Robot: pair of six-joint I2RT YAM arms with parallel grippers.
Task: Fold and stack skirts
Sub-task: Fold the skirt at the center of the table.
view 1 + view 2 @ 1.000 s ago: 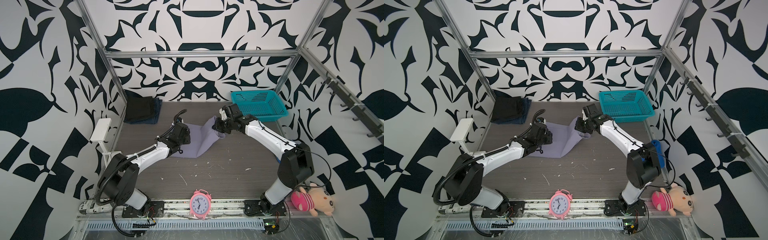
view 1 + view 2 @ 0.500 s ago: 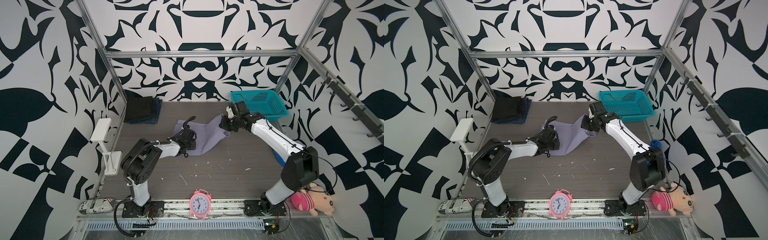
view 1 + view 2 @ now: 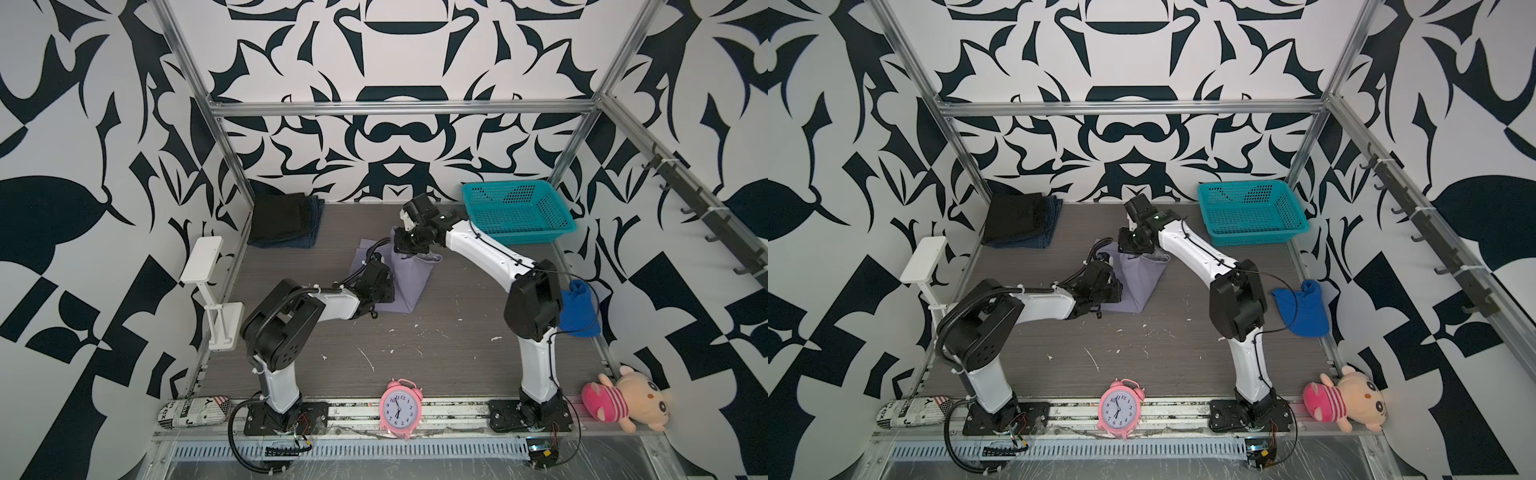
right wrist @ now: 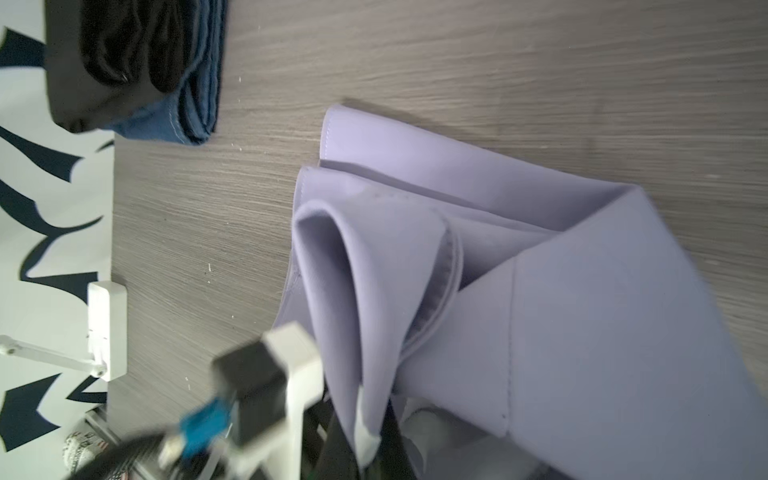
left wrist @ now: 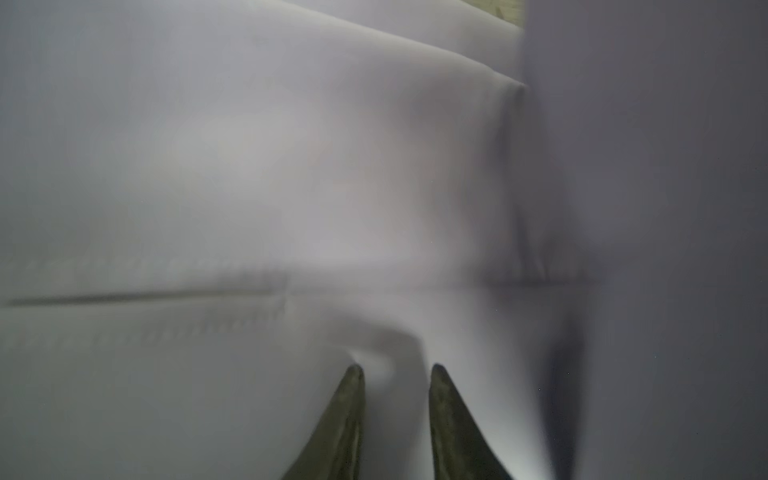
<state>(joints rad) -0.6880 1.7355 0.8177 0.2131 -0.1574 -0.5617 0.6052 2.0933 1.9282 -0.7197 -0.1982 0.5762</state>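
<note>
Lavender skirt (image 3: 409,282) is recorded mid-counter, partly folded. Its far edge is lifted and pinched in the closed right gripper (image 3: 405,247), and its near corner lies flat on the counter (image 3: 457,357). In the right wrist view the stitched hems are seen curled into a loose loop, layered over a flat panel. The left gripper (image 5: 395,370) is set against the skirt's left side. Its fingers (image 5: 351,415) stand slightly apart with a small pucker of cloth between the tips, and whether that pucker is pinched cannot be told. The black skirt (image 3: 282,216) is stacked, folded, on the denim skirt (image 3: 316,222) in the far left corner, well apart from the lavender one. Bare counter, flecked with white scraps, runs from the skirt to the near edge, where a pink clock (image 3: 401,409) stands. A teal basket (image 3: 523,233) sits in the far right corner, with its mesh floor visible throughout. A bright blue cloth (image 3: 579,307) lies at the right edge.
</note>
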